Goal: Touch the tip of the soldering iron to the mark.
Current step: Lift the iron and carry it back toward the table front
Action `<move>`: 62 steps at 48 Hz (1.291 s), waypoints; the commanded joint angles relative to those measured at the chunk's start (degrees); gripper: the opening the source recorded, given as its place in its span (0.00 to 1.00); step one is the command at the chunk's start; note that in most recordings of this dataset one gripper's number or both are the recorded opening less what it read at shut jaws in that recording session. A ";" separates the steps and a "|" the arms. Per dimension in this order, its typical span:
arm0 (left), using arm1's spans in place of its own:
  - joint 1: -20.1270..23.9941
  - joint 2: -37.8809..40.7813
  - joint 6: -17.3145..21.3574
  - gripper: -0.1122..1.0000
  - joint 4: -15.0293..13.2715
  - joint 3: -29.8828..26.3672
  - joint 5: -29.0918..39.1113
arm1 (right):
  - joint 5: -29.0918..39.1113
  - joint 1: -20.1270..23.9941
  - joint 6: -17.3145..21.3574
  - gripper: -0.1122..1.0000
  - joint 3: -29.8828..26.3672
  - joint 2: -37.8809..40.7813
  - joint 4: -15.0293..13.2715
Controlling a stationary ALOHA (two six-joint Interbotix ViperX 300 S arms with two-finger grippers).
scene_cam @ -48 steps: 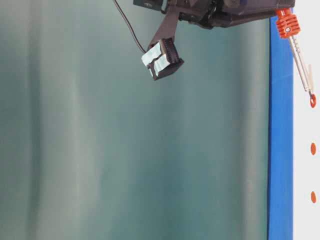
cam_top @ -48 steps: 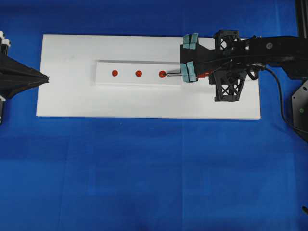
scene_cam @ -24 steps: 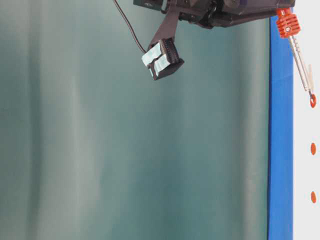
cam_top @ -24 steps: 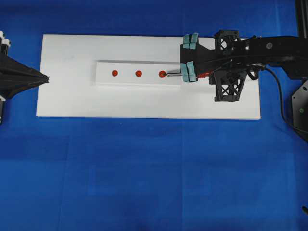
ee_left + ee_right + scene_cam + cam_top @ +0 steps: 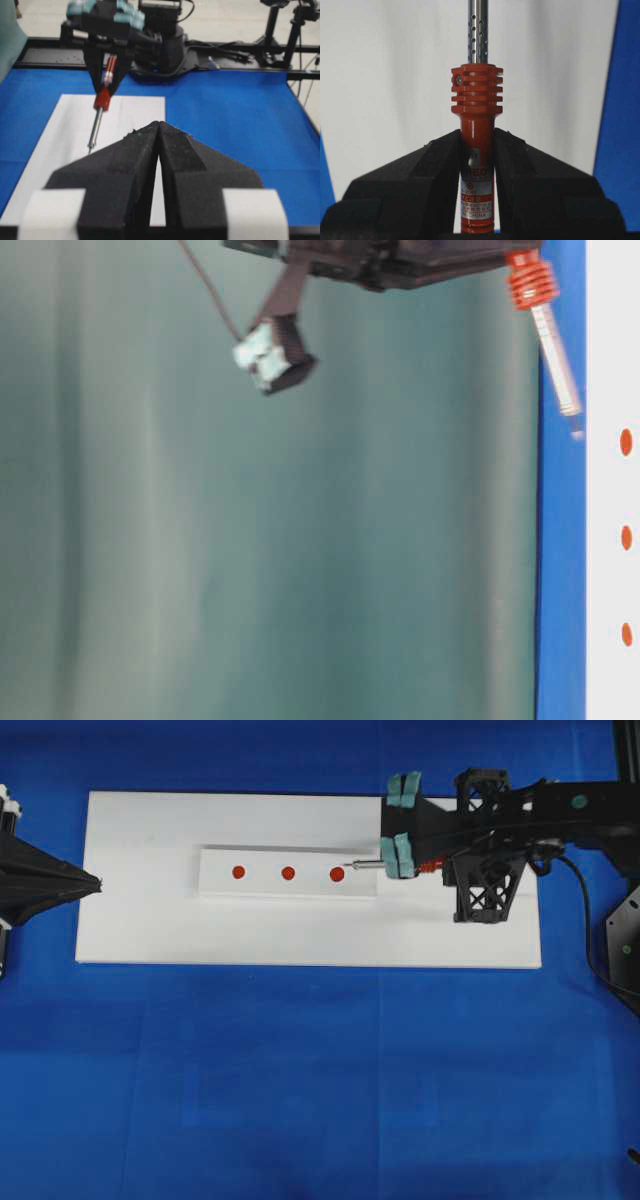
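A blue desk carries a large white board, and on the board lies a smaller white strip with three red marks in a row: the left mark, the middle mark and the right mark.

The right arm reaches in from the right edge of the overhead view, above the board's right part. The right gripper has its jaws pinching the red handle of the iron, with the ribbed collar just clear of the pads and the perforated silver shaft running forward over the white board.

In the overhead view the iron's shaft points left toward the strip, and its tip sits just beside the right mark, up and to the right of it, not on it. The table-level view shows the iron tilted, tip lowest, apart from the board's surface.

The left gripper rests at the board's left edge, its jaws pressed together with nothing between them, pointing toward the strip.
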 commanded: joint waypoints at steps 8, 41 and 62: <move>0.09 0.26 -0.09 0.10 0.09 -0.79 -0.53 | 3.78 0.09 -0.09 0.16 -4.22 -6.42 -0.44; 0.09 0.26 -0.53 0.10 0.09 -0.79 -0.62 | 8.26 0.53 0.09 0.16 -7.29 -8.70 -1.05; 0.09 0.18 -1.49 0.10 0.18 -0.79 -0.79 | 8.44 5.27 5.45 0.16 -6.50 -9.32 -0.62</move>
